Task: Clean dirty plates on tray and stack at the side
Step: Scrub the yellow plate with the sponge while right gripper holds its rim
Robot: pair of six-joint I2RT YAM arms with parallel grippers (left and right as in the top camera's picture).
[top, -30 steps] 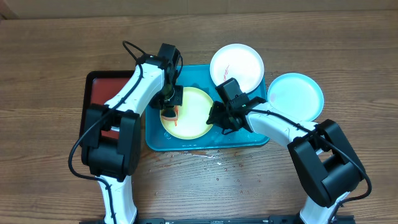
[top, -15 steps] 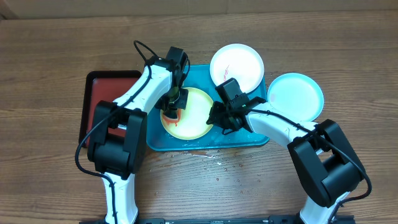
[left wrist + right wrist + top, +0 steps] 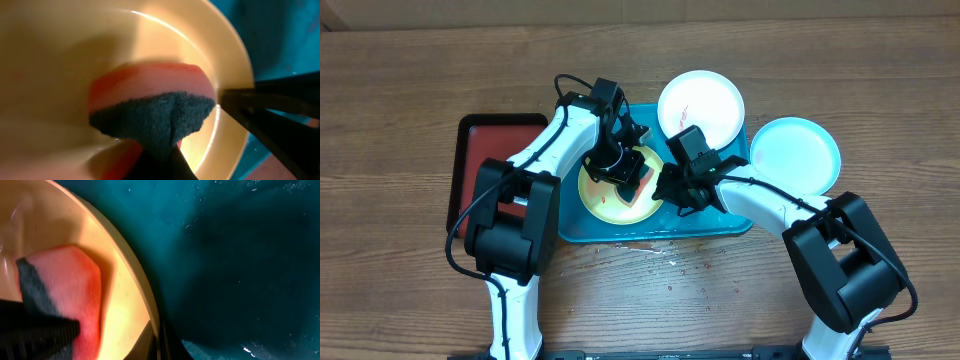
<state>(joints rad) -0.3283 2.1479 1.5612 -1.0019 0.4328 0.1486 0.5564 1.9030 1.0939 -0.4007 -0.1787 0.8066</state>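
The pale green plate (image 3: pixel 597 196) lies in the turquoise tray (image 3: pixel 650 228). My left gripper (image 3: pixel 624 172) is shut on a red-orange sponge with a dark scouring side (image 3: pixel 636 182) and presses it on the plate's right part. In the left wrist view the sponge (image 3: pixel 150 100) sits on the plate (image 3: pixel 75 50) near its rim. My right gripper (image 3: pixel 665 190) is shut on the plate's right rim (image 3: pixel 135 290). The white plate (image 3: pixel 700 105), with red smears, rests on the tray's far right corner. The pale blue plate (image 3: pixel 796 155) lies on the table to the right of the tray.
A dark red, black-rimmed tray (image 3: pixel 478 150) lies left of the turquoise tray, under my left arm. Water drops are on the wooden table (image 3: pixel 665 255) in front of the tray. Both arms reach over the tray from either side.
My left gripper has swept the sponge rightward across the pale green plate, from its left side to near the right rim. The right arm and the other plates have not moved.
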